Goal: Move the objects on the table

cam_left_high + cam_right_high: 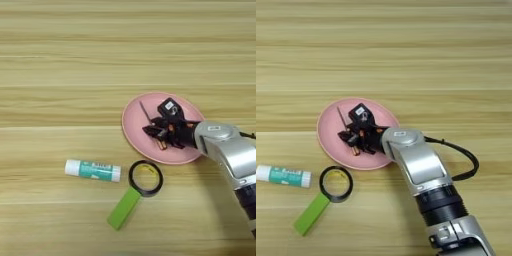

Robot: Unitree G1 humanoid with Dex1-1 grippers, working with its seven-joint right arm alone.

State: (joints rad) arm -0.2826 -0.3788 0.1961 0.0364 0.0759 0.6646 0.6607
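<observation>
On the wood-grain surface [60, 60], the glue stick [93, 170] lay on its side at the left. Just right of it lay a roll of black tape with a green block against it. Beyond that sat a pink plate [134, 116], where the screwdriver [146, 113] pointed its thin shaft away. The right gripper [156, 133] was over the plate at the orange handle; whether its fingers gripped it could not be told.

A matt wood-grain table [60, 50] is showing pale plank stripes beneath a smooth pink plate [132, 127], a black tape roll, a plastic-looking green block, a glossy white-and-teal glue stick [93, 170] and a brushed-silver metal forearm [418, 167].
</observation>
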